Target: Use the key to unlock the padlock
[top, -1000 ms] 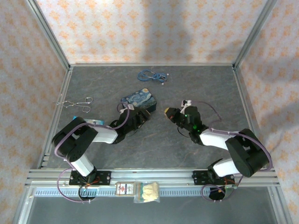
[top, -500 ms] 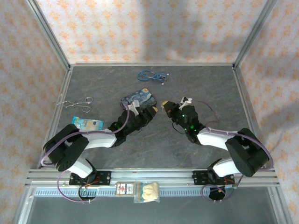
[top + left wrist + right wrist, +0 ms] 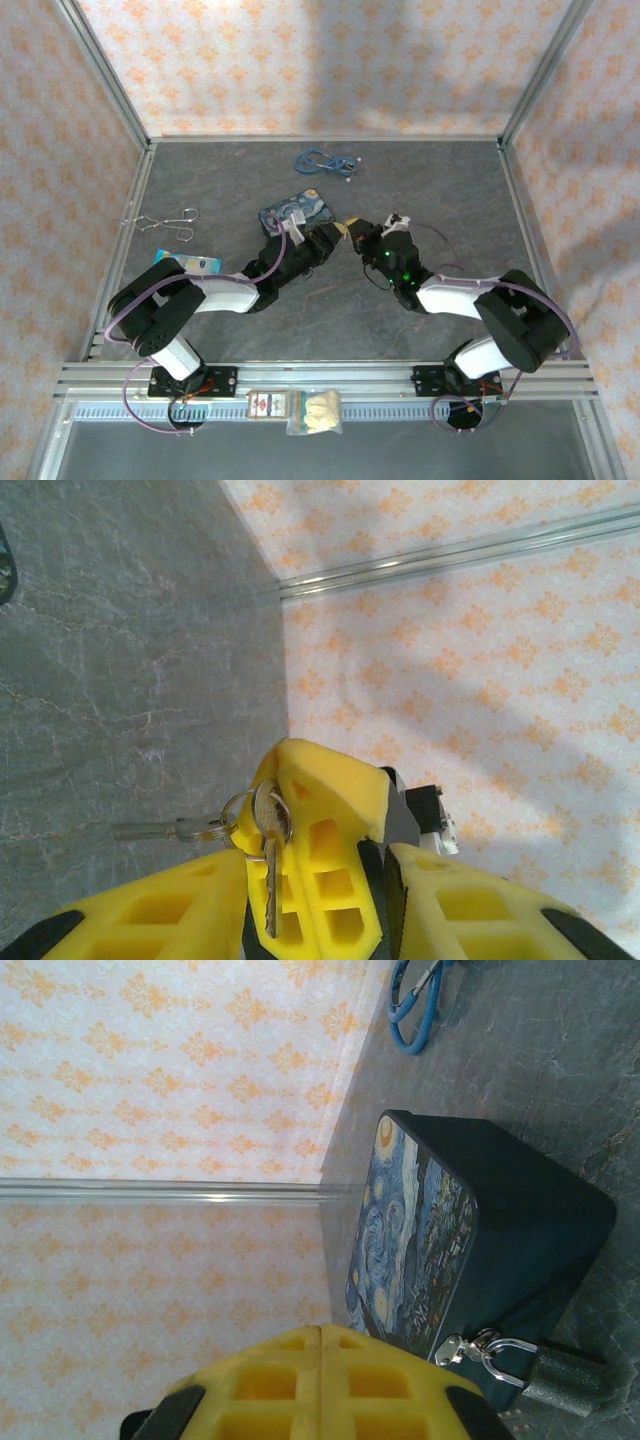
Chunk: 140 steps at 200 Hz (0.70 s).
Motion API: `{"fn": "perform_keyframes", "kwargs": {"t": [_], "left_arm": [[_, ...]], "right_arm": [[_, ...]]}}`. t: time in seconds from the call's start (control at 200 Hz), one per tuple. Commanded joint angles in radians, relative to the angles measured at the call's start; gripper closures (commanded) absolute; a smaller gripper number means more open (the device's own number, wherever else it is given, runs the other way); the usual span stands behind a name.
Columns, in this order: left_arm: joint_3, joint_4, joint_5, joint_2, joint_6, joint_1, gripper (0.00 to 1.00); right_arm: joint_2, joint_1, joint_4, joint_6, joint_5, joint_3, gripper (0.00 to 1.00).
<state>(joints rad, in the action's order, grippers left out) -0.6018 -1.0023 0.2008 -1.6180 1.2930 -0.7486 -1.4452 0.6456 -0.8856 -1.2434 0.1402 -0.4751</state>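
Two yellow claws meet near the bench's point(image 3: 420, 180) middle. The right gripper point(image 3: 320, 1338) is pressed closed, pinching the key point(image 3: 268, 875) at its ring point(image 3: 250, 815). The left gripper point(image 3: 315, 880) stands parted around that key. The padlock point(image 3: 562, 1380) hangs on the Starry Night tin's point(image 3: 420, 1230) front, just beside them.

Soft, even lighting, with broad faint shadows across the patterned back wall point(image 3: 330, 60).
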Motion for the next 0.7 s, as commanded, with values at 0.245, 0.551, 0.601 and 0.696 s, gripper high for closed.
{"fn": "perform_keyframes", "kwargs": {"t": [0.245,0.551,0.601,0.696], "left_arm": [[-0.038,-0.079,0.003,-0.057,0.05,-0.015,0.64],[-0.039,-0.112,-0.008,-0.059,0.068,-0.018,0.8],[-0.038,-0.112,-0.009,-0.057,0.069,-0.017,0.83],[-0.036,-0.116,-0.007,-0.056,0.07,-0.017,0.91]], "right_arm": [[0.0,0.011,-0.06,-0.024,-0.04,0.012,1.0],[0.001,0.017,-0.07,-0.031,-0.046,0.028,1.0],[0.005,0.017,-0.07,-0.031,-0.048,0.033,1.0],[0.013,0.017,-0.066,-0.028,-0.055,0.041,1.0]]}}
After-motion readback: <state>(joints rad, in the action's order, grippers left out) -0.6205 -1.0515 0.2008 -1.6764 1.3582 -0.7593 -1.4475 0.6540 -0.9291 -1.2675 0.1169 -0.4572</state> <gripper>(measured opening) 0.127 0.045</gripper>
